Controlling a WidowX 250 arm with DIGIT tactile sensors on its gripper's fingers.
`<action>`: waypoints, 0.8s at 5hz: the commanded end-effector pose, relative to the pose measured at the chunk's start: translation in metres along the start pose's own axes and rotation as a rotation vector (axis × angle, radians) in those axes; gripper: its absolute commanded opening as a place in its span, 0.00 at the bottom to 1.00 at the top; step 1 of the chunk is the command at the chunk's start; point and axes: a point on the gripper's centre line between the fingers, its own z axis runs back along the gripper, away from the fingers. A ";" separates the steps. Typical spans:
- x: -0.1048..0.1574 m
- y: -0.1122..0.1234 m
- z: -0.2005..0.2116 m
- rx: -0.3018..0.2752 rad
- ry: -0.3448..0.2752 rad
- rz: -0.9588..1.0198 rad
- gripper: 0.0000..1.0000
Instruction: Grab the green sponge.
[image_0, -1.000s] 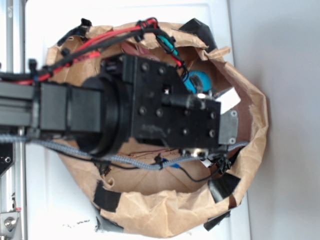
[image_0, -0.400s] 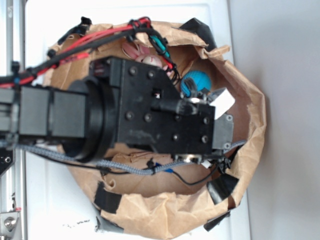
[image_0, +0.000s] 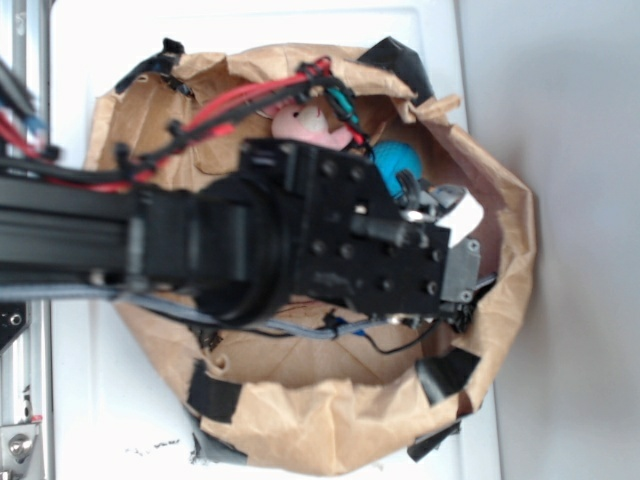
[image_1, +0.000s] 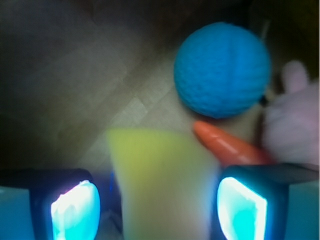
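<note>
Wrist view: the green sponge (image_1: 162, 182), reading more yellow than green, is sitting on the brown paper floor of the bag (image_0: 500, 210), directly between the two fingers (image_1: 75, 210). The fingers are standing spread apart, one on each side of the sponge, the right one close to its edge; can't tell whether either is actually touching it, as the picture is blurring there. The gripper (image_1: 160, 207) is not clamping anything. An orange toy carrot (image_1: 225, 145) is lying just beyond the sponge's upper right corner, touching or nearly touching it, and its far end is running under a pale pink soft toy (image_1: 292, 117) at the right edge. A blue textured ball (image_1: 222, 70) is sitting just behind the carrot, apart from the sponge. Exterior view: the black arm (image_0: 200, 250) is reaching from the left into the open brown paper bag, which is standing on the white bench (image_0: 100, 420), and the wrist block is covering most of the bag's inside. The ball (image_0: 395, 165) and the pink toy (image_0: 300, 125) are showing above the wrist. The sponge and the fingers are hiding under the arm in this view. Red and black cables (image_0: 230, 105) are running along the arm's upper side.
</note>
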 end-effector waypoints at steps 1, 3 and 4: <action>0.008 -0.010 0.000 -0.062 -0.055 0.000 0.00; 0.012 -0.012 0.007 -0.097 -0.045 0.000 0.00; 0.016 -0.006 0.034 -0.164 -0.001 -0.080 0.00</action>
